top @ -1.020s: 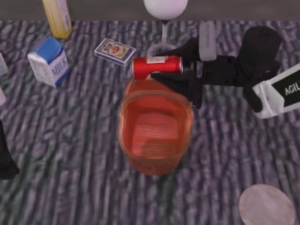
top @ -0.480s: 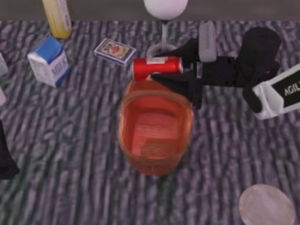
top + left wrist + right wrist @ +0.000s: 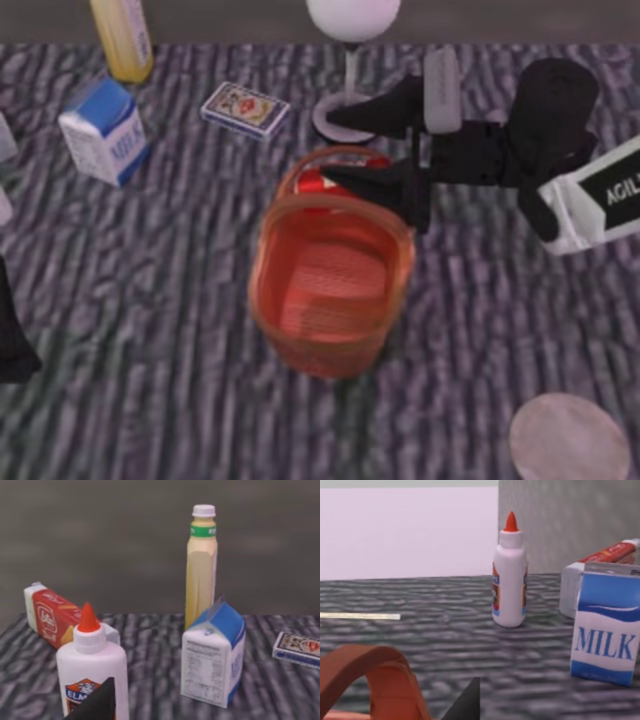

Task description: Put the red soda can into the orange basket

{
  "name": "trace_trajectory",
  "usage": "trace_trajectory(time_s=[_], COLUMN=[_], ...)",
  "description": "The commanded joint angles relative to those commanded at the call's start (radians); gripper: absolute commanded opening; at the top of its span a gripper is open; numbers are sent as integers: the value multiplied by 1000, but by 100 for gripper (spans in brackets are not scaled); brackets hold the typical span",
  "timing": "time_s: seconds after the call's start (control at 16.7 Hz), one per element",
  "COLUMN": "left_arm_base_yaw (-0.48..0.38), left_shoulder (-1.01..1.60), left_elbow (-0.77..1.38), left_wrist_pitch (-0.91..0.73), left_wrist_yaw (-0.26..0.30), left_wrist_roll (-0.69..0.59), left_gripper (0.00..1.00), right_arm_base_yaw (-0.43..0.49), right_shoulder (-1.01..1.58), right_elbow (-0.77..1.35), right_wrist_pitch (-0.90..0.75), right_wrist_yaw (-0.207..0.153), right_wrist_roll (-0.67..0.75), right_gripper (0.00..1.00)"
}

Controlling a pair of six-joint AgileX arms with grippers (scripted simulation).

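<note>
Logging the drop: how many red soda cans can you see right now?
1. The red soda can lies inside the orange basket at its far end, partly covered by the right gripper. Others could be hidden.

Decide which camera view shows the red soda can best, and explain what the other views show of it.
The top view: the red soda can lies inside the far end of the orange basket, partly under its handle and the right gripper. The right wrist view shows only the basket's handle; the left wrist view shows no can.

Purple-grey streaked tabletop (image 3: pixel 150 300) beneath a plain grey back wall (image 3: pixel 100 530), one pale pink panel (image 3: pixel 405 530) beside it.
</note>
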Motion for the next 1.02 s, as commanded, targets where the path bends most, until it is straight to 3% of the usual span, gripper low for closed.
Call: trace_trajectory(time_s=[0.66,0.84,1.02], left_arm_base_yaw=[-5,-44,-108], left_shoulder=[8,85,238], left_elbow=[8,86,239], left_wrist_pitch=[-6,-66,-183], left_wrist_yaw=[2,16,32], left_wrist_roll=[5,50,136], left_gripper=[100,100,100], right_arm_base_yaw=[-5,-19,-47], right_shoulder=[-10,-93,-258], right_elbow=[-7,-63,-166], right_wrist_pitch=[-5,-41,-112], right_wrist_yaw=[5,43,123], right_wrist_roll=[-1,-10,-25], right_gripper=[100,100,100])
